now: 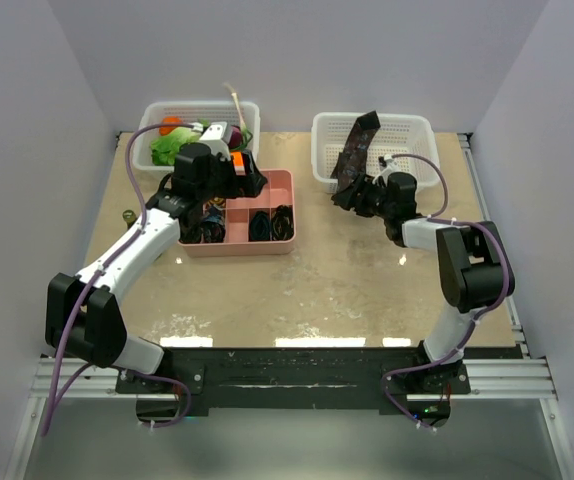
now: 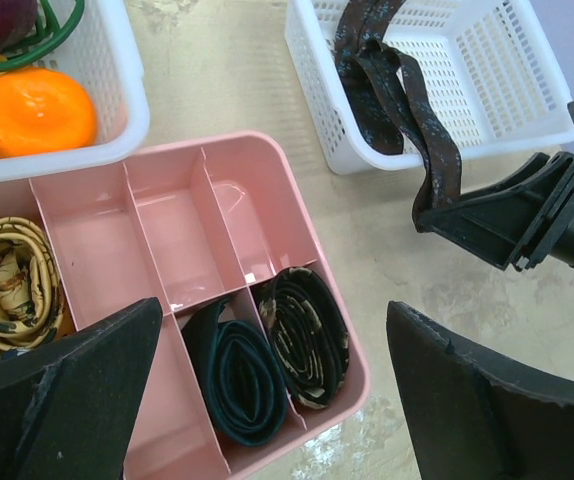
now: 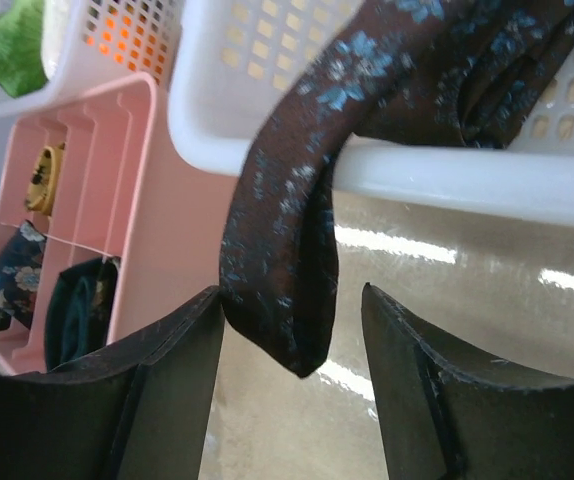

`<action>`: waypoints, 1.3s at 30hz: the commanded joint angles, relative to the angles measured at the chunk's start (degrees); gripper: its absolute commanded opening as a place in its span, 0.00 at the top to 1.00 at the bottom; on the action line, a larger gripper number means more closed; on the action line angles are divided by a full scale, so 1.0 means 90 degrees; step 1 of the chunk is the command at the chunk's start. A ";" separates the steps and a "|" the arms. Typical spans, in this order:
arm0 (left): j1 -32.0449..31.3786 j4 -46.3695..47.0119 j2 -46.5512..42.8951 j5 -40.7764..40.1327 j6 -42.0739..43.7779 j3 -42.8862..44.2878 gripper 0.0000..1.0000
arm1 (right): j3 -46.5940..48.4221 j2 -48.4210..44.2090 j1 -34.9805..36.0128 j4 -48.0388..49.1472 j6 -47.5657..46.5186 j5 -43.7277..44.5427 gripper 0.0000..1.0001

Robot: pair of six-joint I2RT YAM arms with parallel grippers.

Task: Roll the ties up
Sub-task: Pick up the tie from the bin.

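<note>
A brownish-maroon tie (image 3: pixel 297 220) with pale blue flecks hangs out over the rim of the white basket (image 3: pixel 447 180). Its folded tip dangles between the fingers of my right gripper (image 3: pixel 292 300). The gripper is open; the tie brushes the left finger and a gap shows on the right. From above, the same tie (image 1: pixel 355 150) drapes from the basket (image 1: pixel 407 125) toward the right gripper (image 1: pixel 352 195). My left gripper (image 2: pixel 275 305) is wide open and holds nothing above the pink tray (image 2: pixel 167 215). The tray holds rolled ties: a dark green one (image 2: pixel 237 375), a black-and-gold one (image 2: pixel 307 335) and a yellow one (image 2: pixel 7 285).
A second white basket (image 1: pixel 157 115) at the back left holds an orange (image 2: pixel 32 110) and green items. The pink tray (image 1: pixel 282 180) sits just in front of it. The right gripper (image 2: pixel 507 215) shows in the left wrist view beside the hanging tie (image 2: pixel 437 150).
</note>
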 commanded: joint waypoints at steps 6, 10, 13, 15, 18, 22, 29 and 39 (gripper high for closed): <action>0.0040 0.0420 0.0087 0.0387 0.0019 -0.0187 0.00 | -0.0132 -0.0141 0.0012 0.1246 0.0431 -0.0144 0.37; 0.0040 0.0469 0.0145 0.0465 0.0010 -0.0187 0.00 | -0.0044 0.0035 0.0002 0.1266 0.0431 -0.0115 0.36; 0.0040 0.0508 0.0165 0.0523 -0.0010 -0.0216 0.01 | -0.0005 0.0152 0.0002 0.1431 0.0450 -0.0076 0.38; 0.0040 0.0517 0.0184 0.0553 -0.0010 -0.0226 0.01 | 0.0053 0.0201 -0.0007 0.1384 0.0490 -0.0056 0.45; 0.0040 0.0556 0.0184 0.0660 -0.0020 -0.0265 0.02 | 0.0161 0.0211 -0.0037 0.1237 0.0509 -0.0066 0.64; 0.0040 0.0615 0.0097 0.0826 -0.0039 -0.0352 0.02 | 0.0181 0.0211 -0.0027 0.1227 0.0538 -0.0114 0.81; 0.0040 0.1532 0.0125 0.1558 -0.0302 -0.0548 0.02 | 0.0044 -0.0111 -0.0027 0.1510 0.1172 -0.0290 0.96; -0.0360 0.2705 0.1550 0.2837 -0.1123 0.0192 0.07 | -0.0005 -0.0902 -0.0027 0.1130 0.2433 0.0051 0.97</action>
